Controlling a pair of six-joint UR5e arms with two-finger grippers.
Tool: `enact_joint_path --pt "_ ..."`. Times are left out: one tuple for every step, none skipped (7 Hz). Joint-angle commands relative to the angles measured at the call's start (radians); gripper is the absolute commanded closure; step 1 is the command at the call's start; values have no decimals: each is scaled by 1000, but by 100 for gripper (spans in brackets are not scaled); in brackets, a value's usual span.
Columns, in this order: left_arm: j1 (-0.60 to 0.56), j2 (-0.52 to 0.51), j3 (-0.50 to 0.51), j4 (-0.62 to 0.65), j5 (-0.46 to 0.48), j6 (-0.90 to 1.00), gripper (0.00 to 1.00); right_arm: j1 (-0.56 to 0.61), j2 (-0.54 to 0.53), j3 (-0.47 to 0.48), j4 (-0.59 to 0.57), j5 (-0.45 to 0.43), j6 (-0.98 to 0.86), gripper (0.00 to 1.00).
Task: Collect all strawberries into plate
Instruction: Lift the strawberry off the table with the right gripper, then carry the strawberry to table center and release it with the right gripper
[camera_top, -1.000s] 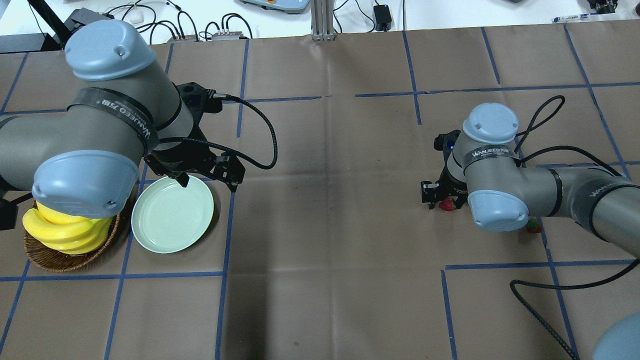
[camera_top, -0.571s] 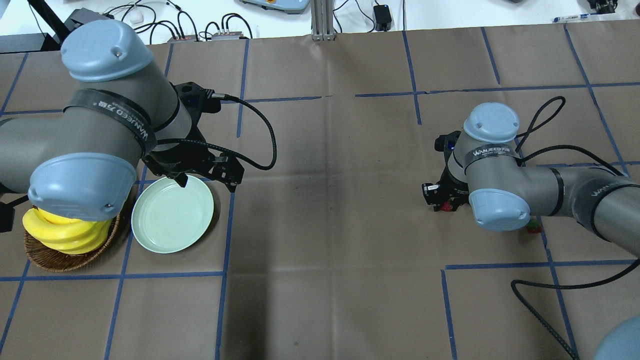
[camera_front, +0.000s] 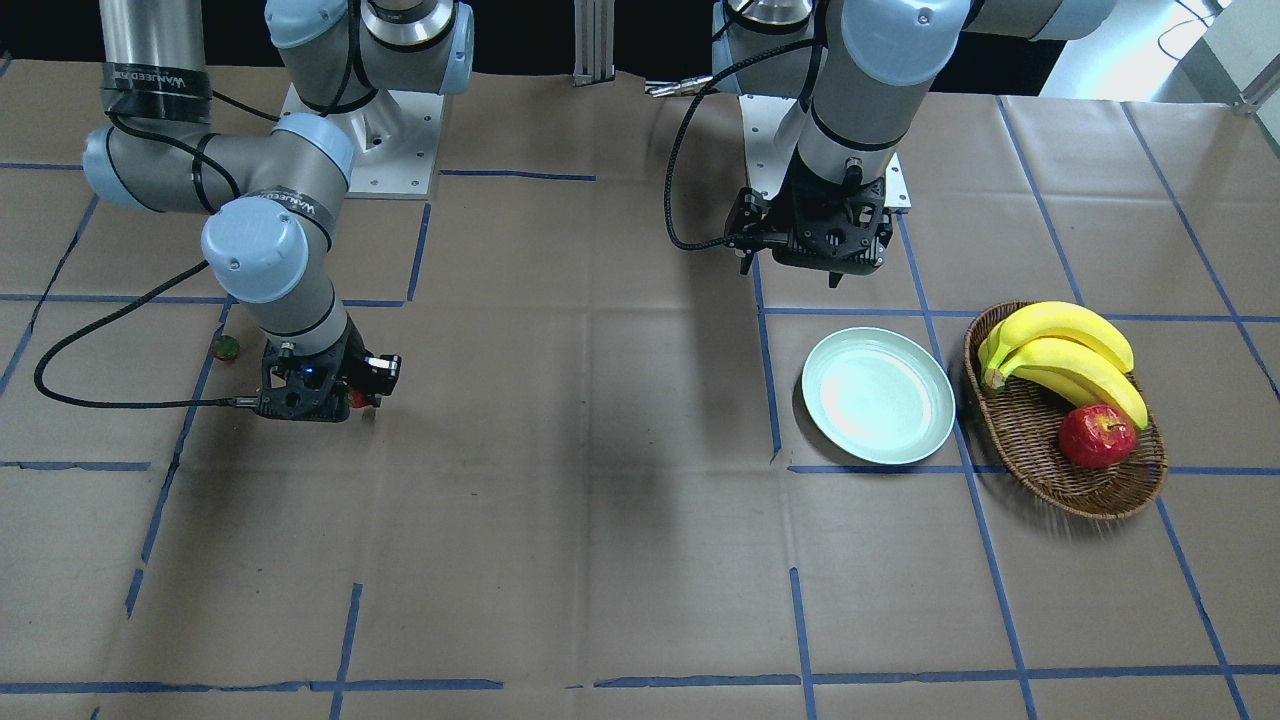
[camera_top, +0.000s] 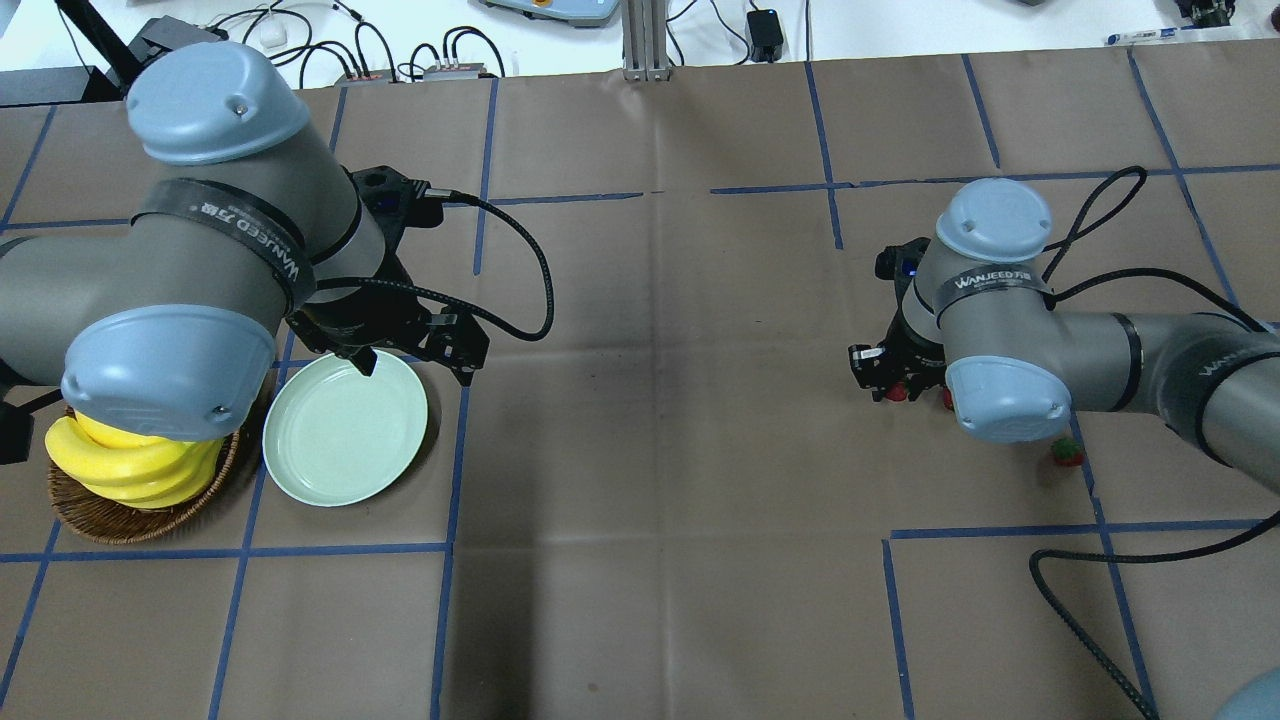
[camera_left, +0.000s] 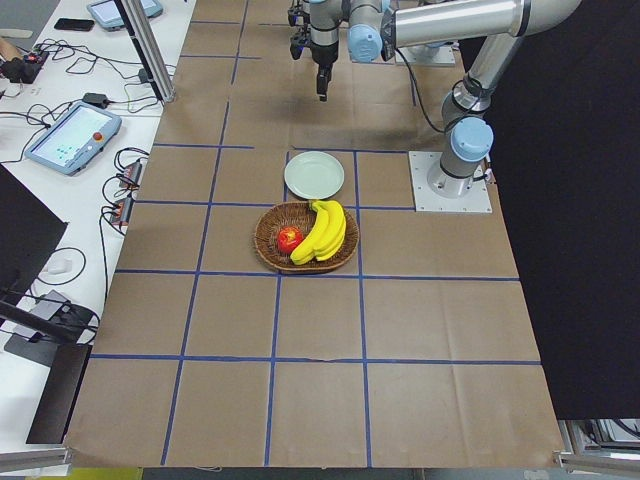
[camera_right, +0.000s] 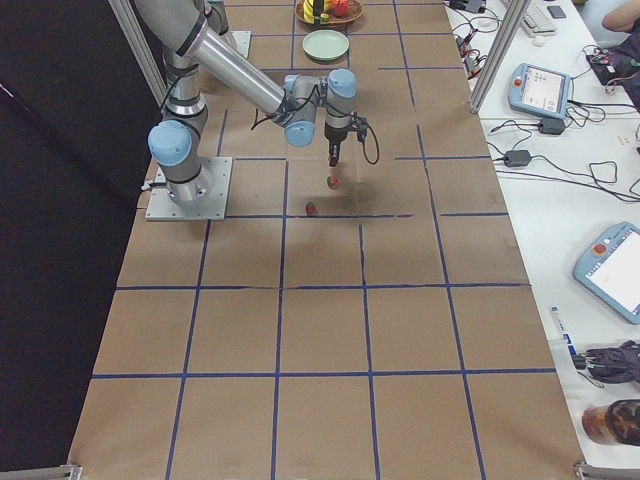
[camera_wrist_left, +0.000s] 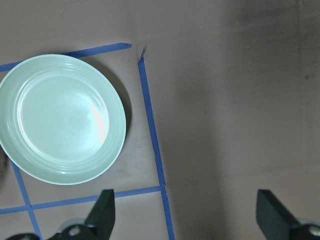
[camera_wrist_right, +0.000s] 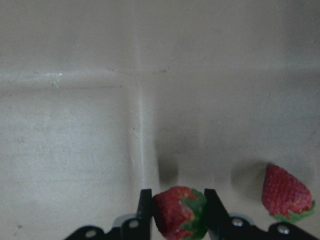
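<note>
The right arm (camera_top: 1120, 350) reaches low over the right part of the bench (camera_top: 650, 450). Its forearm lies nearly level and its wrist is turned down, so the right claw (camera_wrist_right: 177, 210) points straight at the surface. Its two fingers (camera_wrist_right: 145, 207) are closed to a narrow gap and grip one strawberry (camera_wrist_right: 176, 214) between their tips. A second strawberry (camera_wrist_right: 286, 192) lies on the bench just beside this claw, to its right in the wrist view, and does not touch it. A third strawberry (camera_top: 1068, 452) lies a little nearer to the robot, next to the arm's blue joint cap and apart from the other two.

The left arm (camera_top: 150, 270) is bent over the left part of the bench, also with the wrist down. The left claw (camera_wrist_left: 187, 217) hangs above the bench at the far right rim of the plate (camera_wrist_left: 60, 117). Its fingers are spread wide and hold nothing. The plate lies flat on the left part of the bench, well apart from all three strawberries. Just to the left of the plate stands a basket (camera_front: 1050, 480) with bananas (camera_front: 1060, 345) and an apple (camera_front: 1097, 437).
</note>
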Motion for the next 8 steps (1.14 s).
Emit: enact_joint_path --pt "0 0 -1 -1 1 0 0 52 -16 -183 201 28 37 91" --pt "0 1 -1 -1 2 0 0 139 12 -240 241 51 159 91" --pt "0 3 -1 -1 2 0 0 248 53 -271 231 54 258 91" --pt "-1 -6 1 1 0 -2 0 325 107 -313 226 100 370 91" --pt "0 -14 -2 -1 1 -3 0 371 165 -383 229 117 469 91" --pt "-1 -16 -1 1 2 -3 0 417 226 -416 228 119 496 91" --pt "-1 -17 -2 1 0 -3 0 428 266 -420 184 120 500 90" --pt "0 -17 -2 1 1 -3 0 433 285 -420 132 173 544 90"
